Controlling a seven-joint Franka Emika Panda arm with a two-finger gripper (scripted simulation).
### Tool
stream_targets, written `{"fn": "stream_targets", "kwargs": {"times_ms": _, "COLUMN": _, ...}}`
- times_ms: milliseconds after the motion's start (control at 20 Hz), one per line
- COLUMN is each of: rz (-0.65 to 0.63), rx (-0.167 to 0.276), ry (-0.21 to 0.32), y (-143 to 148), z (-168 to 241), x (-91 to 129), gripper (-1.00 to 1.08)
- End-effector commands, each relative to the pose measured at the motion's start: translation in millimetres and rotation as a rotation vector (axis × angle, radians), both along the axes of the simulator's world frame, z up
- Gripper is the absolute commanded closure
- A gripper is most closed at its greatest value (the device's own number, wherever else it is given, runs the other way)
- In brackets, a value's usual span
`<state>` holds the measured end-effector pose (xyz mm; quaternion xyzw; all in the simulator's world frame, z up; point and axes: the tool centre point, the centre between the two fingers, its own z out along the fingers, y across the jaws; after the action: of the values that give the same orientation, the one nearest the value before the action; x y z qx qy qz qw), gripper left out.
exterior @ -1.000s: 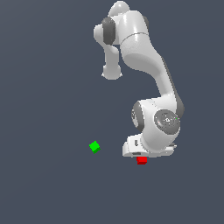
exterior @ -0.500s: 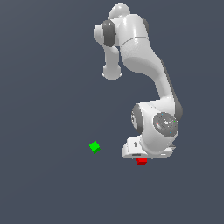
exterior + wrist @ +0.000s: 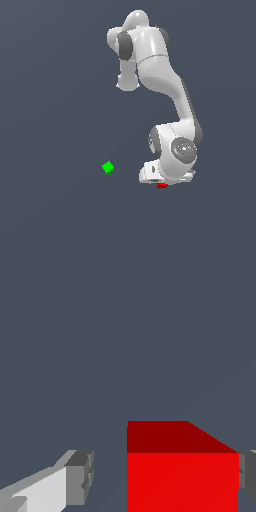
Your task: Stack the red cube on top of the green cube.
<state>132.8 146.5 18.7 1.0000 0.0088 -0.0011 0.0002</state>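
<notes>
While flat grey pads flank it, gripper (image 3: 162, 476) spread wide — glossy red cube (image 3: 182, 476) between, green cube (image 3: 108, 168) apart.

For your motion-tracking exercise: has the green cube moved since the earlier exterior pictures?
No. The green cube sits at the same spot on the floor, the same way off to the exterior view's left of the red cube, which lies under the arm's hand.
</notes>
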Motion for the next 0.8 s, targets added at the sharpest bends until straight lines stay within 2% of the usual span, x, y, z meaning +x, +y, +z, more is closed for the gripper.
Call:
{"fn": "stream_targets", "kwargs": {"times_ms": 0, "rz": 0.0, "rx": 0.0, "ry": -0.002, "y": 0.3, "z": 1.0, "x": 1.5, "gripper": -0.92}}
{"fn": "stream_targets", "kwargs": {"times_ms": 50, "rz": 0.0, "rx": 0.0, "ry": -0.002, "y": 0.3, "z": 1.3, "x": 1.6, "gripper": -0.92}}
{"fn": "stream_targets", "kwargs": {"times_ms": 100, "rz": 0.0, "rx": 0.0, "ry": -0.002, "y": 0.3, "z": 1.3, "x": 1.6, "gripper": 1.08}}
{"fn": "stream_targets", "kwargs": {"times_ms": 750, "rz": 0.0, "rx": 0.0, "ry": -0.002, "y": 0.2, "z": 3.1, "x": 1.1, "gripper": 1.08}}
